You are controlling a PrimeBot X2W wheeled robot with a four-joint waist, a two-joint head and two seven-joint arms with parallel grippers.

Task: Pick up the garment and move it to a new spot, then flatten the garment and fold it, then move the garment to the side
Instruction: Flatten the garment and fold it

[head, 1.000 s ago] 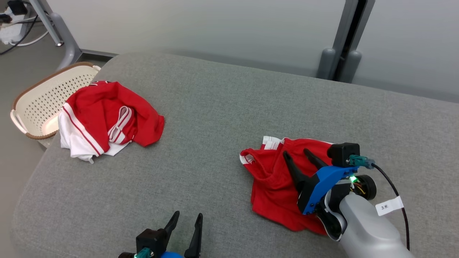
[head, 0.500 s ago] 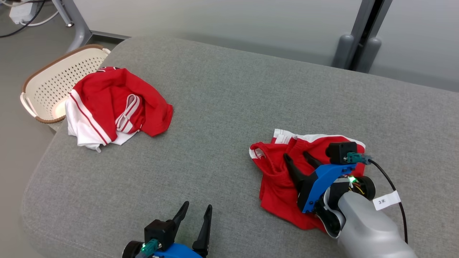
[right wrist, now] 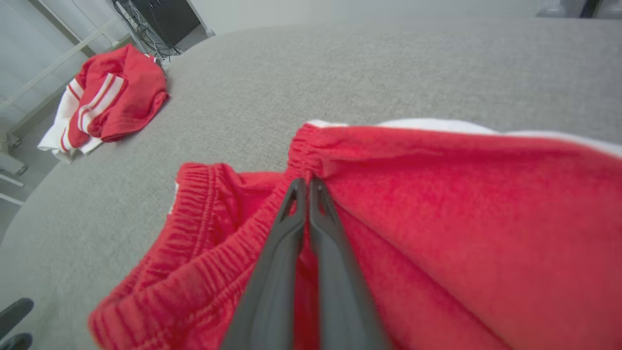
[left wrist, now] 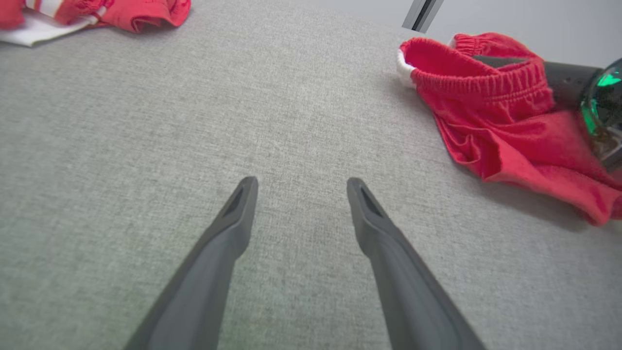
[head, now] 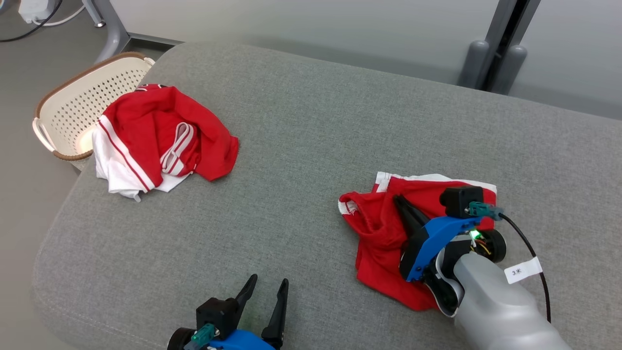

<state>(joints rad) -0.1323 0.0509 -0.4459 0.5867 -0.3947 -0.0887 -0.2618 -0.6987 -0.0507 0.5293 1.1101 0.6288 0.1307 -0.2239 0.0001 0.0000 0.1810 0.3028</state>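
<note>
The right gripper (head: 398,199) has just been clamped onto the waistband (right wrist: 214,243) of the red shorts (head: 374,243), so lifting can be started. The left gripper (head: 268,280) is held spread.

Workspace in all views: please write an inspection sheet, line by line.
Surface: grey cushion, rounded corners.
Job's things: red shorts, crumpled, on the cushion's right.
Clutter: red and white garment near the left edge; perforated basket beside the cushion.
Grippers: right gripper shut on the shorts' waistband; left gripper open over the cushion.
Cables: black cable at the right wrist; floor cables far left.
Surroundings: grey posts, pale wall.
</note>
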